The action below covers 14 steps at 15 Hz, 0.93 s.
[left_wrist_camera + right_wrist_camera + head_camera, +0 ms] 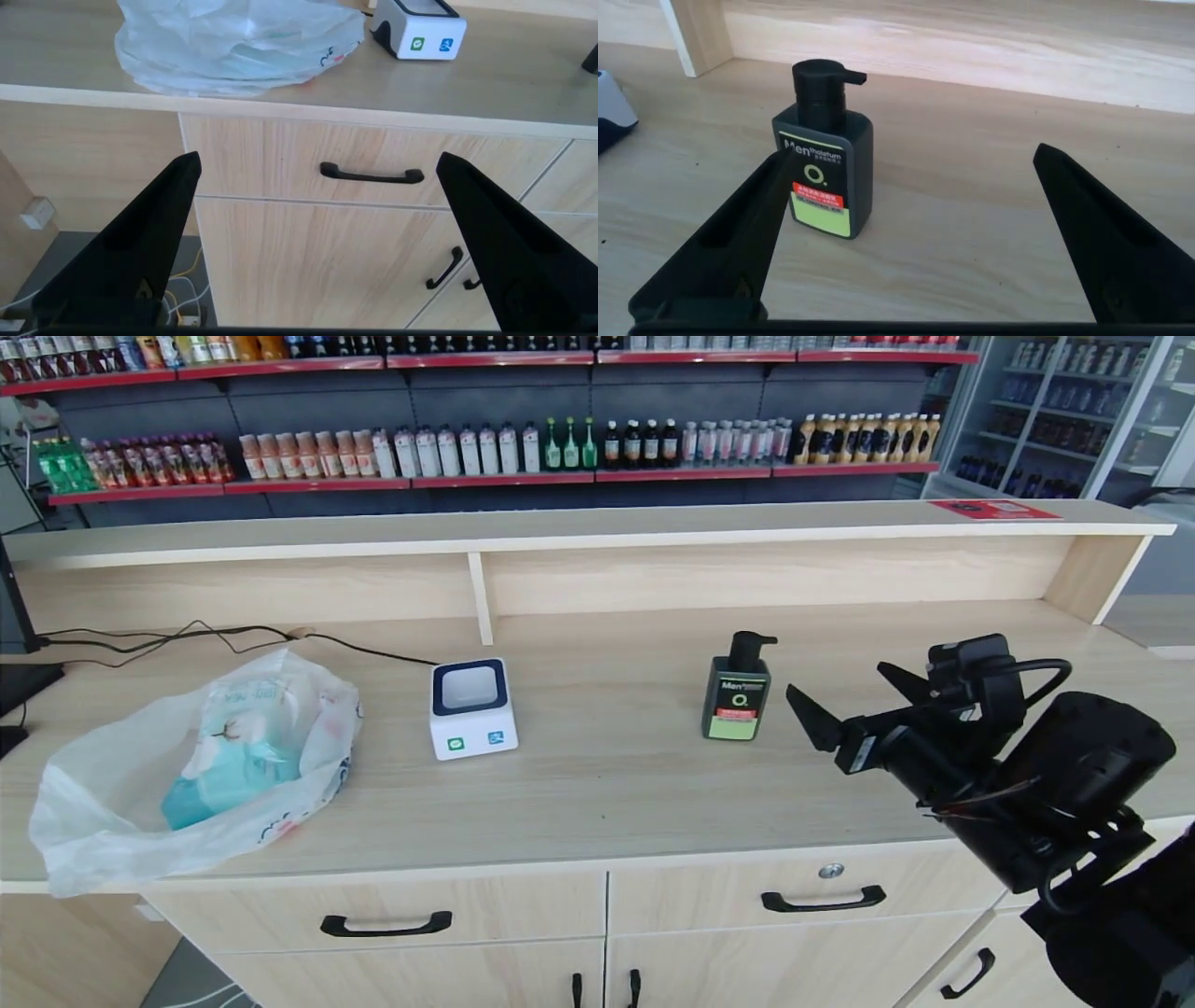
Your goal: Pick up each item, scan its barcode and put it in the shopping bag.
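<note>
Nearest, the left gripper (316,166) is held in front of the counter (607,793) edge, higher than the countertop and closer to the robot than the scanner, facing a drawer handle (369,175). Its jaws stand wide apart with nothing between them.

The right gripper (834,678) is over the counter, well to the right of the scanner. It is also spread and empty, and it points toward the pump bottle (738,695). That bottle stands upright to the scanner's right and about as far back as it. It is near the right gripper but apart from it, with its front label facing the robot.

To the scanner's left the shopping bag (112,803) lies slumped on the counter with a teal packet (238,761) inside. A cable (187,637) runs behind the bag toward the scanner's rear. Beyond the scanner rises a wooden ledge (597,527), and past that are shelves (560,476) of drinks.

One item appears to be bagged, so the bottle looks like the one in hand, and the step is the approach before the grasp. The next move calls for the right gripper to advance until its jaws bracket the bottle's body below the pump. It should then close squarely so the bottle does not tip. After that the bottle must travel left to the scanner and be turned so its barcode meets the window on top. The barcode's position cannot be told; it is likely on the back.
</note>
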Tool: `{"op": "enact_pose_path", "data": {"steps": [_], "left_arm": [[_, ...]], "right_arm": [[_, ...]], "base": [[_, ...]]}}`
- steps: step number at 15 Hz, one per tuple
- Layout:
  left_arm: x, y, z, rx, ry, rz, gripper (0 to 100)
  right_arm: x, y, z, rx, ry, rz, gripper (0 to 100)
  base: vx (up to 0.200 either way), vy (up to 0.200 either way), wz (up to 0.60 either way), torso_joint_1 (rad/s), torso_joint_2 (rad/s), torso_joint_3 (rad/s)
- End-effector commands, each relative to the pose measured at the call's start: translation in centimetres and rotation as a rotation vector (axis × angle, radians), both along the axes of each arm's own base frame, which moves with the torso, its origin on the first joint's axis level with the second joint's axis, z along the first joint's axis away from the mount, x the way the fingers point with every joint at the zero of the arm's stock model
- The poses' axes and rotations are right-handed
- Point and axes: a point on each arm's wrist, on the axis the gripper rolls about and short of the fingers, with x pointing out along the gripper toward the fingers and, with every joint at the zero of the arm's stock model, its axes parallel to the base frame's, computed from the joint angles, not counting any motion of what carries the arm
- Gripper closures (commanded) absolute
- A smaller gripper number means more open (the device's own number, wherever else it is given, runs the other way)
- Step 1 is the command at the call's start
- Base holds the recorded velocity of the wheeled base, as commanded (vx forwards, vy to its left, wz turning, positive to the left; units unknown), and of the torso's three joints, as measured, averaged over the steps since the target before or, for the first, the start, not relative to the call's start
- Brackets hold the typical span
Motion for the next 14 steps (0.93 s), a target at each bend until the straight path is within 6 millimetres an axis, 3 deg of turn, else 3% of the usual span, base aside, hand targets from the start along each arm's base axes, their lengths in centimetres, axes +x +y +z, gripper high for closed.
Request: {"op": "enact_pose_path", "data": {"steps": [1,14], "left_arm": [[0.0,0.0,0.0,-0.001,0.0,0.001,0],[0.0,0.0,0.0,-0.001,-0.002,0.0,0]], "right_arm": [[0.6,0.7,-1.0,-0.01,0.027,0.017,0],[4.0,2.2,-2.9,0.028,0.045,-0.026,0]], "base": [[0.0,0.0,0.0,0.0,0.0,0.0],[0.0,0.0,0.0,0.0,0.0,0.0]]}}
